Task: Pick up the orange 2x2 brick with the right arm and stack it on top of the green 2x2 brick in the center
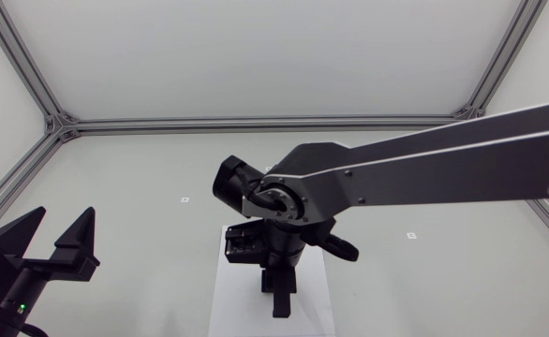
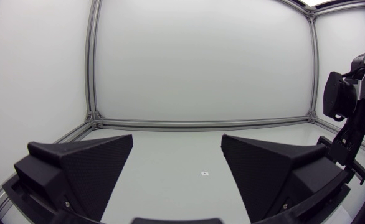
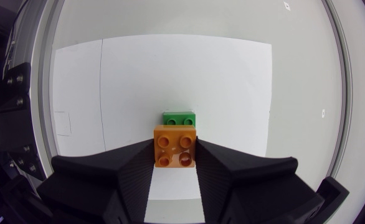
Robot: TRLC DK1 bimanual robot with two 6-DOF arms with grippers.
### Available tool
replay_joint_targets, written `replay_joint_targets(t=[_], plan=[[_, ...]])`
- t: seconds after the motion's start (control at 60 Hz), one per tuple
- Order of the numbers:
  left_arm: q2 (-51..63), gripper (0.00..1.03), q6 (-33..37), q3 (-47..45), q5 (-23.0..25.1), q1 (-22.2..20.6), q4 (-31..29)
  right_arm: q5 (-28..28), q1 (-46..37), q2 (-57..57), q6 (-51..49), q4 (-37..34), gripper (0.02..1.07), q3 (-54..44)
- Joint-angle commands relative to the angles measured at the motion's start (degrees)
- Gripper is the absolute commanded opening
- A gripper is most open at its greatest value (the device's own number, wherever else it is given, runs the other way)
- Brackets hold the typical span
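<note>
The matte black left gripper (image 2: pixel 177 142), with two broad wedge-shaped fingers (image 2: pixel 83 163), is sitting with its jaws spread wide, gripping nothing. A tiny dark mark (image 2: pixel 203 173) is lying on the white tabletop (image 2: pixel 170 155) at twelve o'clock, between the fingers. The black-jointed right arm (image 2: pixel 347 118) is hanging over the table at two o'clock, well apart.

white sheet (image 1: pixel 229 301) on grey table (image 1: pixel 134 173)

No text, number or brand can be read anywhere. The table (image 1: pixel 115 187) has small square marks (image 1: pixel 185 199), but they are too small to make out.
</note>
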Motion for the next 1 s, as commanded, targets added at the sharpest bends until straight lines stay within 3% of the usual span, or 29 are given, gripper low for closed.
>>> replay_joint_targets(t=[0.0,0.983], plan=[[-0.45,0.99,0.73,-2.35,0.25,0.14,-0.84,-0.25,0.47,1.69,-2.02,-0.58,0.08,1.5],[-0.45,0.99,0.73,-2.35,0.25,0.14,-0.84,-1.83,-1.38,6.17,-2.55,-1.46,0.08,3.7]])
